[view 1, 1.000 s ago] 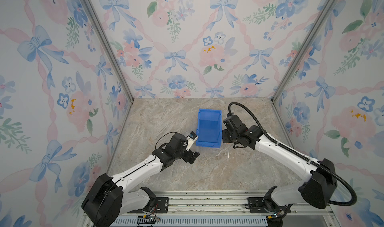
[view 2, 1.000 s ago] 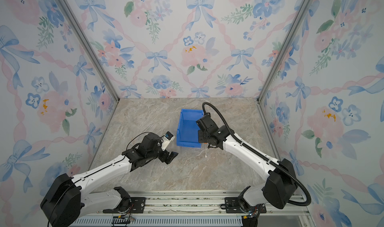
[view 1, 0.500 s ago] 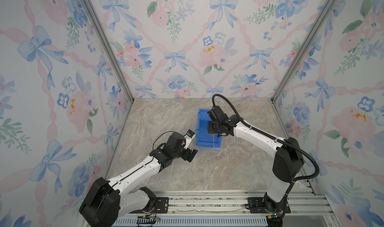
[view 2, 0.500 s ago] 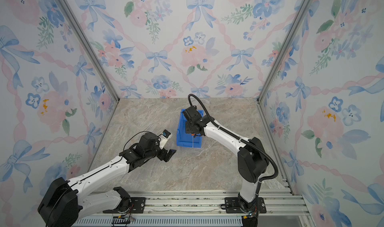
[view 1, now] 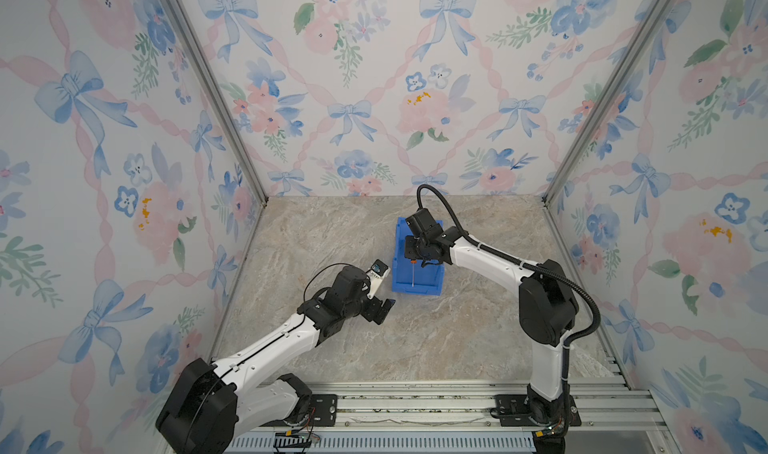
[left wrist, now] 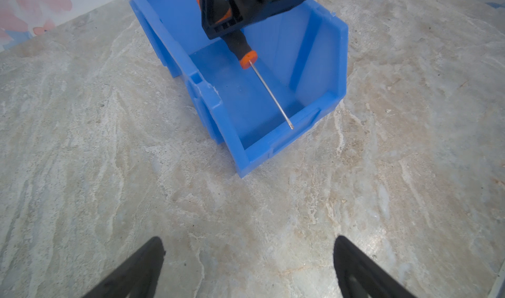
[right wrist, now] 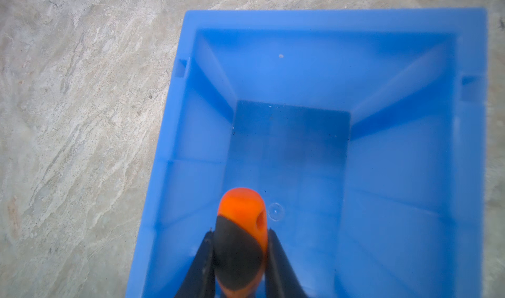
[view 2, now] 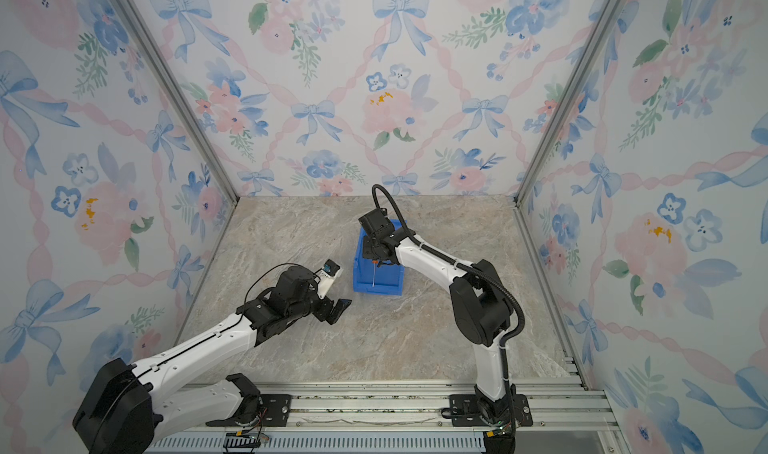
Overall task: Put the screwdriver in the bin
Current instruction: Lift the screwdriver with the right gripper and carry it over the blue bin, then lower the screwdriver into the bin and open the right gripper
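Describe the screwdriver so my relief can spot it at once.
Find the blue bin mid-table. Above its open top, the right gripper is shut on the screwdriver, held clear of the floor. It is the only orange-and-black thing here, with a thin grey shaft slanting toward the bin's low front side.

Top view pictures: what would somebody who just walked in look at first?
Probably the bright blue rectangular plastic bin in the middle of the marbled stone tabletop, the strongest colour down there. Above it the right tool is shut on the small orange-and-black-handled screwdriver, whose thin grey shaft slants down towards the bin's lower front side. After that, the walls covered in blue bows and pink flowers all around.
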{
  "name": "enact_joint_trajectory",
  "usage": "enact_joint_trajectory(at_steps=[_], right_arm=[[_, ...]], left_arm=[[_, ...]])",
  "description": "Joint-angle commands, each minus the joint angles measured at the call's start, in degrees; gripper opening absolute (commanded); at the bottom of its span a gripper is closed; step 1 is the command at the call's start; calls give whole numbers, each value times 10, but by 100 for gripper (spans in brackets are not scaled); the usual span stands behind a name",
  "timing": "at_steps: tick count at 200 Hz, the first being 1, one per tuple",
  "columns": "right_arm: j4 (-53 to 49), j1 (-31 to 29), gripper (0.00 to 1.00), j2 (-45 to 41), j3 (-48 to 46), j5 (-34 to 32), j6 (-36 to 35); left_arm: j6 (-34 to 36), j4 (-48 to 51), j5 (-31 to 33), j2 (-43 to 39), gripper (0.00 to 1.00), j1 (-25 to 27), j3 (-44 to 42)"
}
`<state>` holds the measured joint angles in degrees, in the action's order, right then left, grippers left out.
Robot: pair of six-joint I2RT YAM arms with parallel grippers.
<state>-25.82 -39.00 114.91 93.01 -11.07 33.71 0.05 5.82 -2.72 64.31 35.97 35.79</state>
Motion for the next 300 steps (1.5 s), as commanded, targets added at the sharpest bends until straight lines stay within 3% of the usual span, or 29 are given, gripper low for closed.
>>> enact_joint_trajectory(at_steps=[1,57,156,300], right_arm=[[43,8,2,20,18,0,15],[86,24,3,38,-8,9,47],[70,33,5,91,7,20,55],[31,35,31,139,53,37,41]], left_arm=[[6,-4,7,-2,97,-2,-8],[7,-4,4,6,97,-2,-10],[13,-7,1,23,97,-4,-7],[21,-9,4,17,97,-29,-7]])
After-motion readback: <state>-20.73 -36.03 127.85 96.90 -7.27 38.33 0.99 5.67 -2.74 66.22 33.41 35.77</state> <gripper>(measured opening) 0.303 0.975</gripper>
